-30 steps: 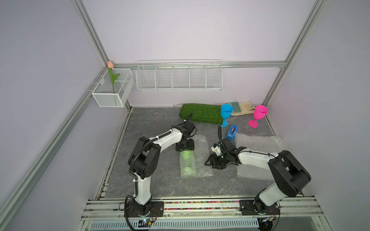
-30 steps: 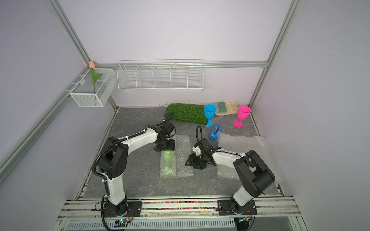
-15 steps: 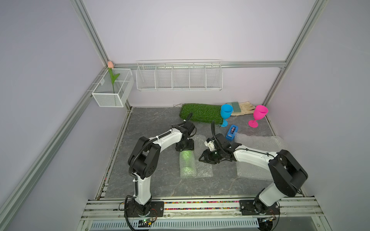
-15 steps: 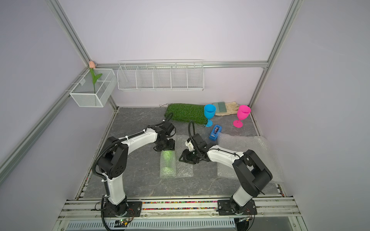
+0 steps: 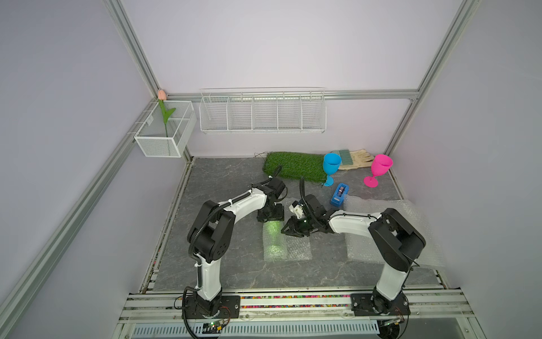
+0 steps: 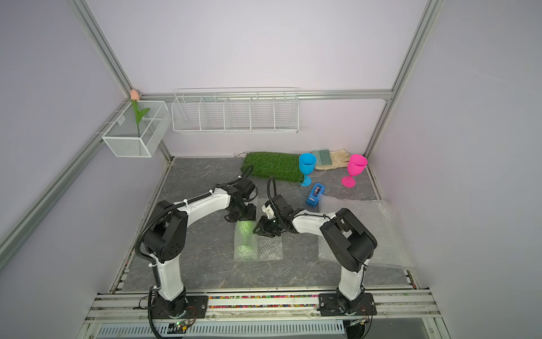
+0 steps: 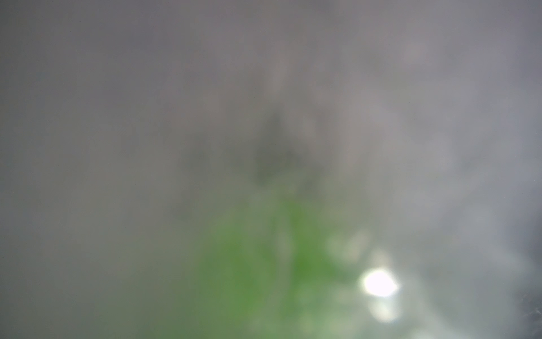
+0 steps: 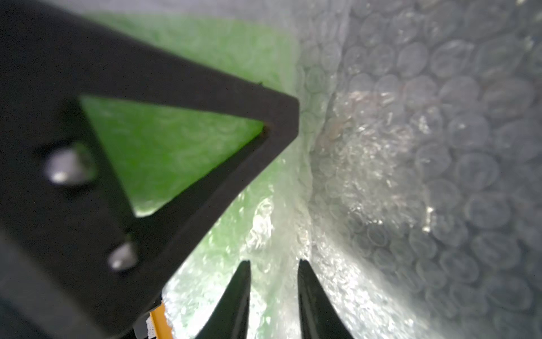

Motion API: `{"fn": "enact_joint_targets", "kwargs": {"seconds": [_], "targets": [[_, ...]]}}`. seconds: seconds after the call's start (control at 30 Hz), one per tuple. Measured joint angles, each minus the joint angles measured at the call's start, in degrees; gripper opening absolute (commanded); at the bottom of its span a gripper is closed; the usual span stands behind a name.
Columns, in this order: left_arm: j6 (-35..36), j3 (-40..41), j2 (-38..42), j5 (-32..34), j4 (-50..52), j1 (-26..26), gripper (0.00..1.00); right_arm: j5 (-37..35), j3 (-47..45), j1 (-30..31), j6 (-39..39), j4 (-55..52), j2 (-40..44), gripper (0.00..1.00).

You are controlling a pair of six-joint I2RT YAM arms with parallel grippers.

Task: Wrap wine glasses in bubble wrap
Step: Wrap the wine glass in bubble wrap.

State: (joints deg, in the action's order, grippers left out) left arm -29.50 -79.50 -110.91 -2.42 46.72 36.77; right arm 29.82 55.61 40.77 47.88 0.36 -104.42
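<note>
Lying flat at frame right: spare bubble wrap sheet (image 5: pixel 410 223) | frame centre: smaller bubble wrap sheet (image 5: pixel 299 249) rolled over green goblet (image 5: pixel 274 236), which lies on its side | upper right: blue goblet (image 5: pixel 331 164), pink goblet (image 5: pixel 380 165), upright, unwrapped | left gripper (image 5: pixel 270 217) at roll's upper end, finger state indeterminate | right gripper (image 5: pixel 286 230) at roll's right edge, against the wrap, grasp indeterminate

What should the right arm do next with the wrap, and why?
Probably clamp the right gripper on the fold of bubble wrap beside the green goblet: its jaws sit at it, flat wrap lies unrolled, and the left gripper stands at the roll's far end.
</note>
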Motion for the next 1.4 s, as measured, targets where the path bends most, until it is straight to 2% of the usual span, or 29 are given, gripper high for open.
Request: {"fn": "enact_joint_targets", "kwargs": {"seconds": [0.1, 0.27, 0.37, 0.77, 0.97, 1.1, 1.3, 1.4], "targets": [[0.04, 0.00, 0.00, -0.02, 0.00, -0.02, 0.68, 0.07, -0.02, -0.33, 0.11, 0.63, -0.28, 0.16], [0.42, 0.17, 0.13, 0.00, 0.59, -0.02, 0.93, 0.24, -0.24, -0.76, 0.26, 1.36, -0.28, 0.15], [0.68, 0.17, 0.59, 0.13, 1.79, -0.02, 1.00, 0.26, -0.72, -1.25, 0.35, 1.70, -0.28, 0.15], [0.83, 0.57, 9.73, 0.35, 3.98, -0.24, 0.99, 0.44, -1.49, -2.43, 0.35, 2.08, -0.31, 0.14], [-0.35, 6.64, 14.27, -2.82, 0.35, -2.38, 1.00, 1.03, -1.49, -2.93, 0.22, 1.95, -0.31, 0.14], [-1.33, 10.16, 14.47, -5.03, -2.19, -3.91, 1.00, 1.18, -1.49, -3.50, 0.09, 1.25, -0.31, 0.14], [-1.79, 11.21, 13.11, -8.20, -5.84, -4.04, 1.00, 1.16, -1.49, -4.24, 0.07, 0.72, -0.31, 0.15], [-1.81, 11.21, 11.30, -10.27, -7.93, -4.04, 1.00, 1.14, -1.49, -4.33, -0.04, 0.61, -0.28, 0.20]]}}
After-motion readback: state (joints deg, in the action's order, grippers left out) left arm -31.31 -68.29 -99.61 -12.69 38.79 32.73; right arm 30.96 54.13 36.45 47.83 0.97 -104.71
